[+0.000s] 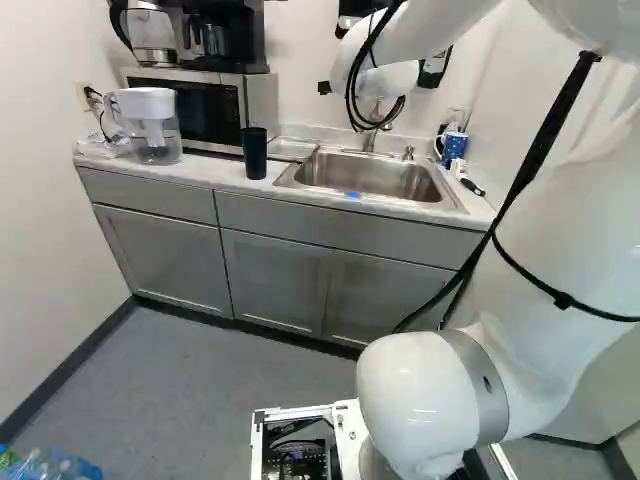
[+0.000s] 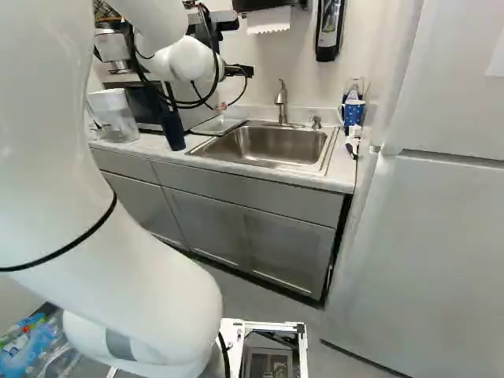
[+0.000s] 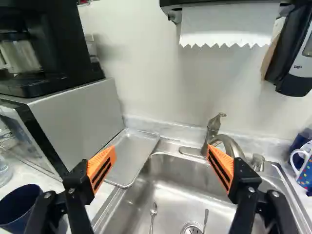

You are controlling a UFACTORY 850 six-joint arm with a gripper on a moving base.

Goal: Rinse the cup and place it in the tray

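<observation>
Orange-padded end effector (image 2: pixel 236 71) wide open, dark cup (image 1: pixel 255 154) just chilling upright on the counter (image 1: pixel 208 173) left of the sink (image 2: pixel 264 143).

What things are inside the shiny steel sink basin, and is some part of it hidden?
Inside lie a metal spoon and a thin metal handle, beside the round drain. The gripper covers part of the basin in the wrist view; anything behind it cannot be seen there.

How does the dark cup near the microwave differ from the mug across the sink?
The dark cup is plain, while the mug is blue with spots. The cup shows no handle; the mug has a white one. The cup looks tall and slim, the mug squatter. Both are outside the sink.
</observation>
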